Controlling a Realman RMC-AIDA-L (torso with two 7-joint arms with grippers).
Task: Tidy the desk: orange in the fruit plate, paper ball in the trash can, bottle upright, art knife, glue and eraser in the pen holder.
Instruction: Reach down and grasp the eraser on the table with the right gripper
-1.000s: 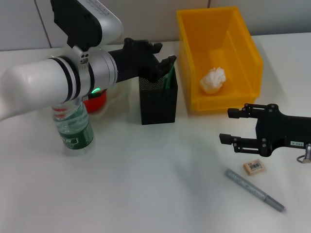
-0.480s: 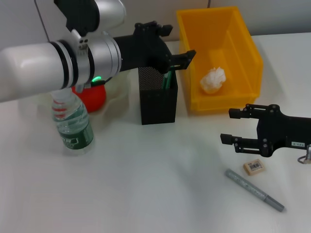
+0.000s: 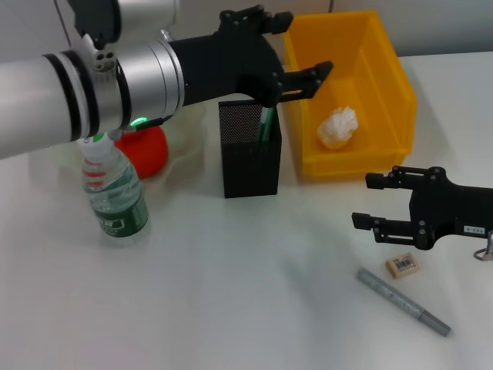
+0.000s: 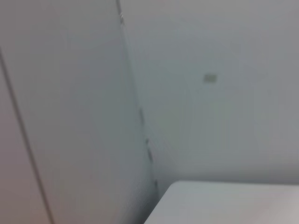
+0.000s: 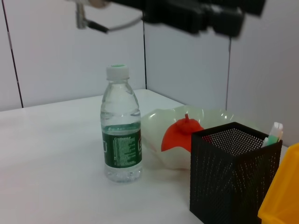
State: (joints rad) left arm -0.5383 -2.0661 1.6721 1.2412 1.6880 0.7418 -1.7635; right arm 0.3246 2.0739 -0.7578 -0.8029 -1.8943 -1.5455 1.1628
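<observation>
From the head view I see open white desk across the whole near side, with nothing between the bottle and my right gripper. The far side is crowded: fruit plate, pen holder and yellow trash can stand almost shoulder to shoulder against the wall.

My left gripper hangs above the gap between pen holder and trash can, fingers spread wide and empty. The right gripper hovers low near the right edge, jaws parted, holding nothing. The eraser lies just beside and nearer me than its fingers; the art knife lies nearer still, slanting toward the desk's front edge.

I count one upright bottle, one orange in the plate, one paper ball in the trash can, one green-bodied stick standing in the pen holder, one eraser, one art knife.
</observation>
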